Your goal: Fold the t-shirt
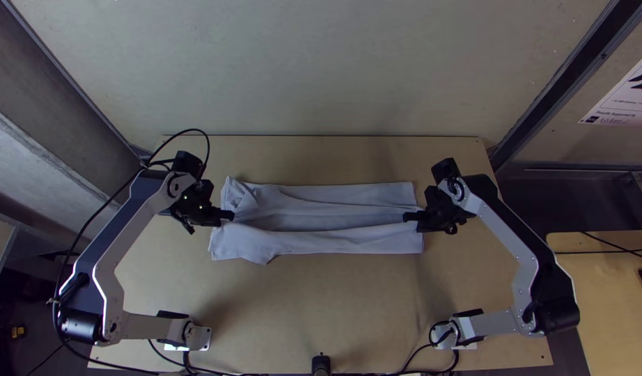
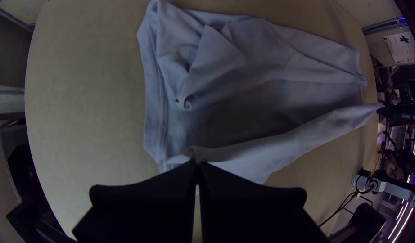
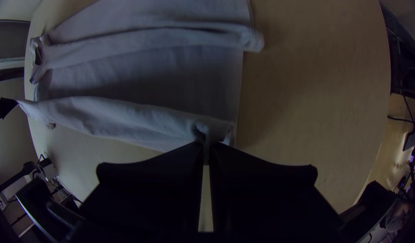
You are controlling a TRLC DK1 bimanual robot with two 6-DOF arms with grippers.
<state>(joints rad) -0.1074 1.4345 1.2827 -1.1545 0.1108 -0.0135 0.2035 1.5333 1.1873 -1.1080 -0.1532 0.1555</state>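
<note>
The grey t-shirt [image 1: 335, 240] lies folded into a long strip across the middle of the wooden table [image 1: 321, 299]. The left gripper [image 1: 227, 215] pinches its near edge at one end, and the right gripper [image 1: 410, 217] grips that same lifted edge at the other end.

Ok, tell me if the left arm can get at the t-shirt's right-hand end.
Probably not: the left gripper grips the t-shirt at its left end, and the right gripper holds the right end.
</note>
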